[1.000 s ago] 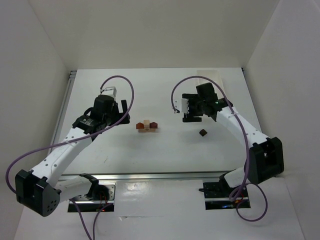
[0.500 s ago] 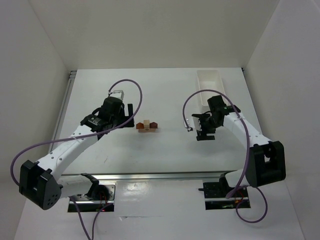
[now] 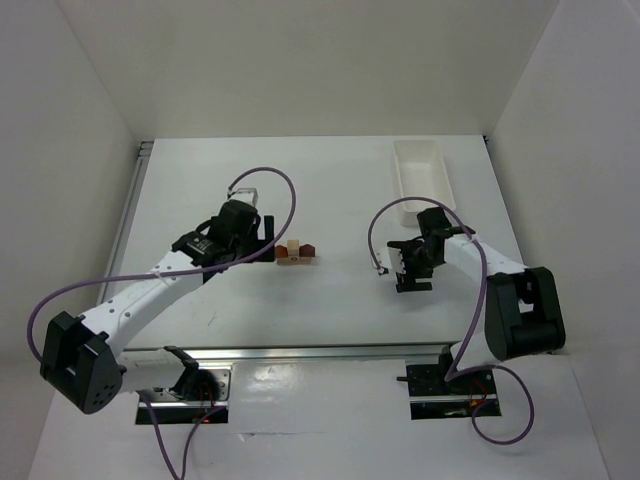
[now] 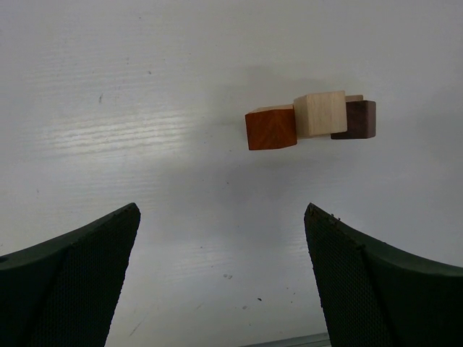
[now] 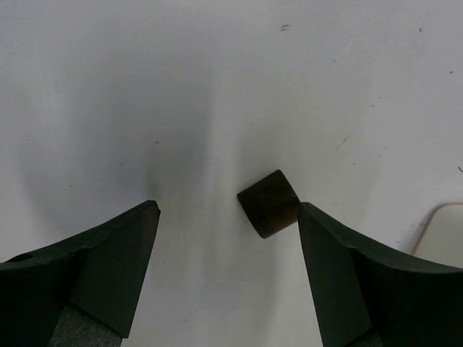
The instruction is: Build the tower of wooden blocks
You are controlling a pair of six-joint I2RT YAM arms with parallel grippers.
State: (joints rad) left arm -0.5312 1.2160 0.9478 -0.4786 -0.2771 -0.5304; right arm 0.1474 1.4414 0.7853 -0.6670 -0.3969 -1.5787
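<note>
The right gripper point(image 5: 228, 210) is held wide open, low over the bench point(image 5: 217, 72). A loose dark brown block point(image 5: 269, 204) is seen between its fingers point(image 5: 94, 260), close to one of them and not clamped. The left gripper point(image 4: 221, 213) is likewise spread fully open and empty. Ahead of it, the wood block tower point(image 4: 311, 119) is found on the bench: an orange-tan block point(image 4: 271, 129), a pale block point(image 4: 320, 113) and a dark block point(image 4: 354, 119) touching in a row. A white tray point(image 3: 420, 170) is placed far right.
</note>
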